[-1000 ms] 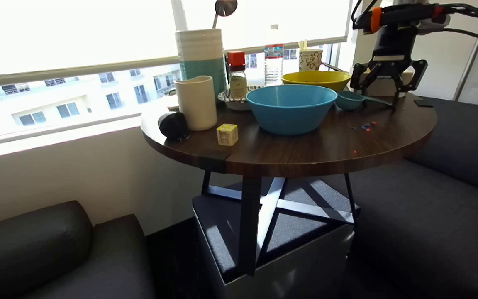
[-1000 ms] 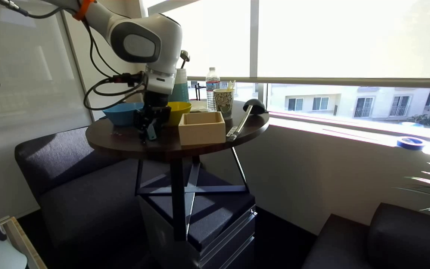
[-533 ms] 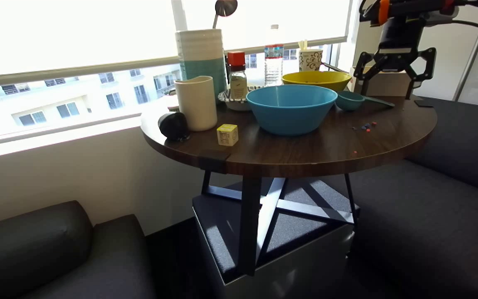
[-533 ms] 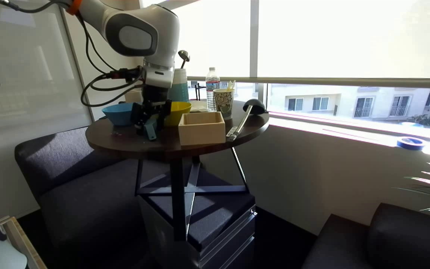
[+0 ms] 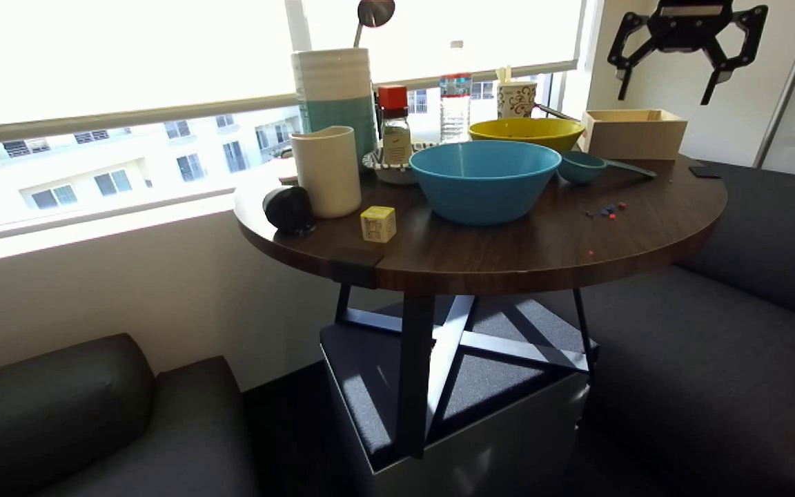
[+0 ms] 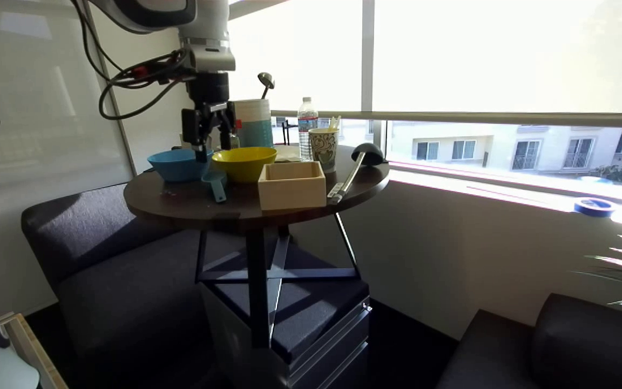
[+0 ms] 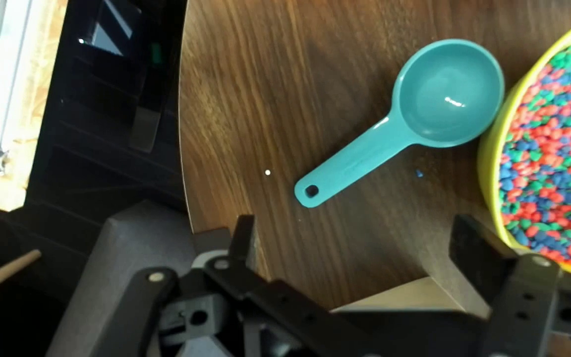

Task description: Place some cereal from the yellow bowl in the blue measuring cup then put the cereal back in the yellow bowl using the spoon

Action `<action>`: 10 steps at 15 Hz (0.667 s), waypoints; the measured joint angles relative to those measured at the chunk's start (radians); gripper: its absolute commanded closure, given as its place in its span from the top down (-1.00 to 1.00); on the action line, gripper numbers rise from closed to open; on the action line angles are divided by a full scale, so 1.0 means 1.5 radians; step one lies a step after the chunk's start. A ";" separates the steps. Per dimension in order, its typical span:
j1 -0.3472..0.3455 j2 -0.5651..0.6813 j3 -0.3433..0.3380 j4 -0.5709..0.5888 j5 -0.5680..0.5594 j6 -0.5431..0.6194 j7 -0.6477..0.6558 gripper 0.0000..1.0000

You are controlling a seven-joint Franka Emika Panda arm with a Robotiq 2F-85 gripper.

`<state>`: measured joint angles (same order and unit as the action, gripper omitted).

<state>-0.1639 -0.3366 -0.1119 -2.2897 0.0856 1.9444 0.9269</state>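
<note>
"Is the gripper carrying anything?"

"No, its jaws are standing wide. The yellow bowl, with the empty blue cup lying beside it, is holding cereal."

"Are both transfers waiting?"

"Perhaps, or finished; nothing is telling."

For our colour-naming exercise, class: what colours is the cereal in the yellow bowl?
The cereal is mixed red, green and blue, best seen in the wrist view.

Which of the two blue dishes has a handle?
The small measuring cup beside the yellow bowl: a long handle sticks out, while the large blue bowl shows none.
</note>
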 measured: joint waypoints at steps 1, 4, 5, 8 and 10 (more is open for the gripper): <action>0.001 -0.015 0.008 0.000 -0.008 0.000 -0.019 1.00; 0.008 -0.053 0.033 0.000 -0.014 0.000 -0.081 1.00; 0.013 -0.064 0.041 0.000 -0.014 0.000 -0.104 1.00; 0.028 -0.088 0.059 0.000 -0.014 0.000 -0.178 1.00; 0.038 -0.100 0.068 0.000 -0.014 0.000 -0.233 1.00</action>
<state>-0.1073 -0.4860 -0.0098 -2.2901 0.0649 1.9443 0.5773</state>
